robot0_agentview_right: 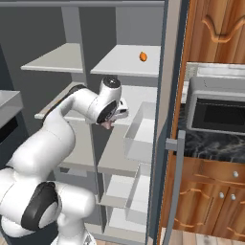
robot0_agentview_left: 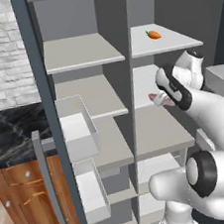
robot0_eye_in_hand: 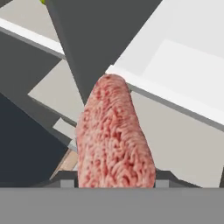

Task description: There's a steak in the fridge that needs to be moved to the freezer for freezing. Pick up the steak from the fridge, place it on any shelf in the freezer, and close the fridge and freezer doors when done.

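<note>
My gripper (robot0_agentview_left: 158, 98) is shut on the steak (robot0_agentview_left: 155, 97), a pinkish-red slab that hangs just in front of the fridge (robot0_agentview_left: 158, 128), level with its second shelf and close to the centre divider. In the hand view the steak (robot0_eye_in_hand: 114, 135) stands upright between the two dark fingertips (robot0_eye_in_hand: 65, 179). From the right, the steak (robot0_agentview_right: 107, 124) peeks out below the hand. The freezer (robot0_agentview_left: 67, 20) is the left half, and its top shelf (robot0_agentview_left: 78, 51) is bare. Both doors stand open: the freezer door (robot0_agentview_left: 40, 93) on the left and the fridge door (robot0_agentview_right: 167, 119) on the right.
A small orange carrot (robot0_agentview_left: 153, 34) lies on the fridge's top shelf. Pale door bins (robot0_agentview_left: 76, 128) jut from the freezer door, and others (robot0_agentview_right: 141, 129) from the fridge door. A microwave (robot0_agentview_right: 215, 112) sits on a black marble counter over wooden cabinets (robot0_agentview_right: 210, 201).
</note>
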Motion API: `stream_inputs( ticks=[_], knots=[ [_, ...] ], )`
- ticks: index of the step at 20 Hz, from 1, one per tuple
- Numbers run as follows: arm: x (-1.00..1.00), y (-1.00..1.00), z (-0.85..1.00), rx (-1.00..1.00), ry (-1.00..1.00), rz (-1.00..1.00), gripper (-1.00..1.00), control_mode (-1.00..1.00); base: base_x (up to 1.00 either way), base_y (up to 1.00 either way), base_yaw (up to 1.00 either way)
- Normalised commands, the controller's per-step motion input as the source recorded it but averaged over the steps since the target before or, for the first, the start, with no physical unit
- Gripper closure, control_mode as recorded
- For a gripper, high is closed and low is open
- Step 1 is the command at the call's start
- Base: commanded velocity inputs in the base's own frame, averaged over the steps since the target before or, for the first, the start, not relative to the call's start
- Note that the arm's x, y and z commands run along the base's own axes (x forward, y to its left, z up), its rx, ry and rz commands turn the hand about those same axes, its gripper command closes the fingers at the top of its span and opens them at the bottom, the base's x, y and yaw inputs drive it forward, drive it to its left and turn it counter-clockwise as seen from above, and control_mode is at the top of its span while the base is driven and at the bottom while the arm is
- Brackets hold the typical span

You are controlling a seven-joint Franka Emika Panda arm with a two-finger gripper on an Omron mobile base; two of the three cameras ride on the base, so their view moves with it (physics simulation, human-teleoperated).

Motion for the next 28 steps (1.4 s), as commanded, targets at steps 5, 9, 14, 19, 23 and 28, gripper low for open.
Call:
stream_inputs(
  ticks=[5, 9, 14, 19, 23, 28],
  knots=[
    [-1.0, 0.02, 0.84, 0.02, -0.01, -0.09, 1.0, -1.0, 0.0, 0.0, 0.0],
    [-0.98, 0.24, 0.87, 0.02, -0.15, -0.05, 1.0, -1.0, 0.0, 0.0, 0.0],
    [-0.62, 0.5, 0.92, 0.02, -0.2, 0.0, 1.0, -1.0, 0.0, 0.0, 0.0],
    [-0.11, 0.69, 0.77, 0.0, -0.18, 0.0, 1.0, -1.0, 0.0, 0.0, 0.0],
    [0.0, 0.61, 0.68, 0.02, -0.13, 0.0, 1.0, -1.0, 0.0, 0.0, 0.0],
    [0.01, 0.65, 0.55, 0.04, -0.04, 0.0, 1.0, -1.0, 0.0, 0.0, 0.0]
  ],
)
